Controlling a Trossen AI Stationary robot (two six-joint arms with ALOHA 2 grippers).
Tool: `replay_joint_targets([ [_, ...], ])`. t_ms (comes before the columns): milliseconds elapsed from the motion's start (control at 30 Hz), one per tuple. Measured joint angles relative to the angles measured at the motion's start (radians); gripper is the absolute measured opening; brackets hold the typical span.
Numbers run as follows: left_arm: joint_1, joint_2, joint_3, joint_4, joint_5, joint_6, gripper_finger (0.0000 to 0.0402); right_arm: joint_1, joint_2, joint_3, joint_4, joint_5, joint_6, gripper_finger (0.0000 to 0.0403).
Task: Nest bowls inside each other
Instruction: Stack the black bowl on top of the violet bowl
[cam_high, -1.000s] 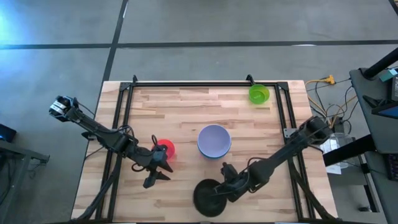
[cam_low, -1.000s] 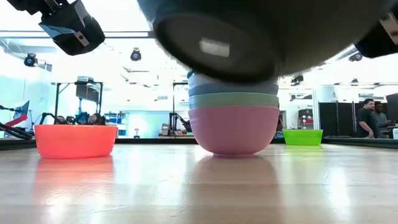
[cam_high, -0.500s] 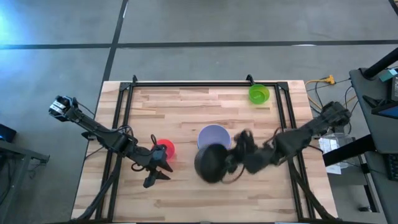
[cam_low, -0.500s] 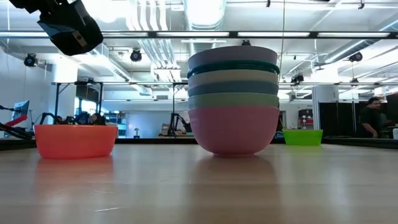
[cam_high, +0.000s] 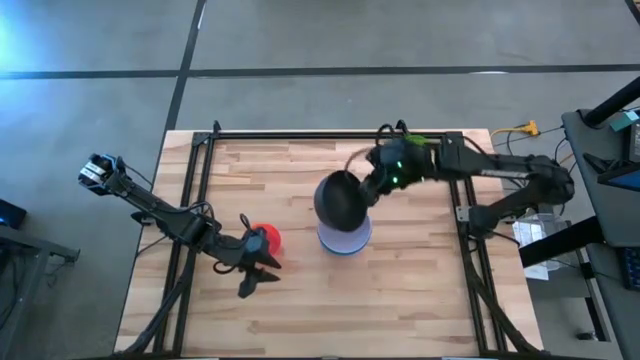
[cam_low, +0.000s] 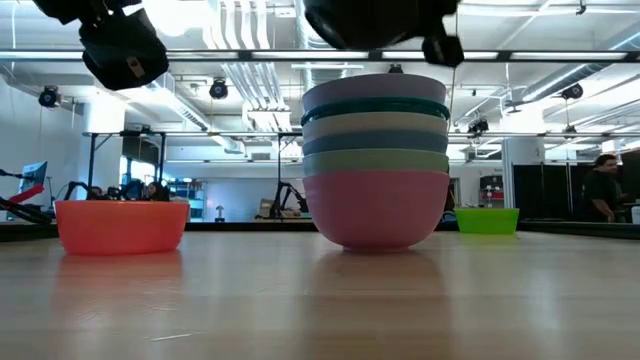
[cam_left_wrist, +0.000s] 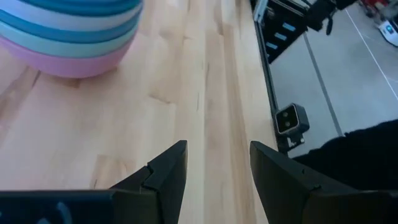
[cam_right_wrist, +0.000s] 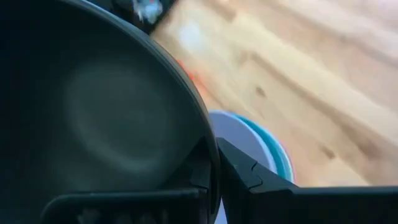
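A stack of nested bowls (cam_high: 347, 238), pink at the bottom and lavender on top, stands mid-table; it also shows in the low view (cam_low: 376, 170) and the left wrist view (cam_left_wrist: 68, 31). My right gripper (cam_high: 372, 185) is shut on a black bowl (cam_high: 340, 200), held just above the stack (cam_low: 375, 20). A small red bowl (cam_high: 266, 238) sits to the stack's left. My left gripper (cam_high: 262, 272) is open and empty beside it, toward the near edge (cam_left_wrist: 217, 168). A small lime green bowl (cam_high: 415, 142) at the far right is mostly hidden by my right arm. My right gripper pinches the black bowl's rim (cam_right_wrist: 208, 163), one finger inside the bowl and one finger (cam_right_wrist: 249, 177) outside. The fingers come from the table's far right side. The bowl is lifted clear, above the stack's lavender top bowl (cam_right_wrist: 242, 140).
A black metal frame (cam_high: 300, 134) runs around the wooden tabletop. Bare wood lies along the near edge and the far left. People stand in the room beyond the table (cam_low: 600, 190).
My right gripper has carried the black bowl from near the table's near edge up and toward the far edge, and now holds it over the stack. The arm has swung round to the far side. The stack has stayed put.
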Motion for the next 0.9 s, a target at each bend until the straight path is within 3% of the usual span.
replay_joint_targets([
  [67,0.0,-0.001,0.0,0.005,-0.018,-0.001,0.016,-0.049,0.026,0.01,-0.051,-0.093,-0.018,0.0011],
  [233,0.001,-0.002,0.0,0.005,-0.077,-0.001,0.016,-0.075,0.122,0.12,-0.294,-0.121,-0.143,0.0011],
  [700,0.062,-0.002,0.001,0.004,-0.097,0.002,0.016,-0.071,0.493,0.624,-0.785,-0.067,-0.454,0.0011],
  [900,0.072,-0.002,0.001,0.002,-0.096,0.002,0.016,-0.071,0.647,0.813,-0.881,-0.068,-0.548,0.0011],
])
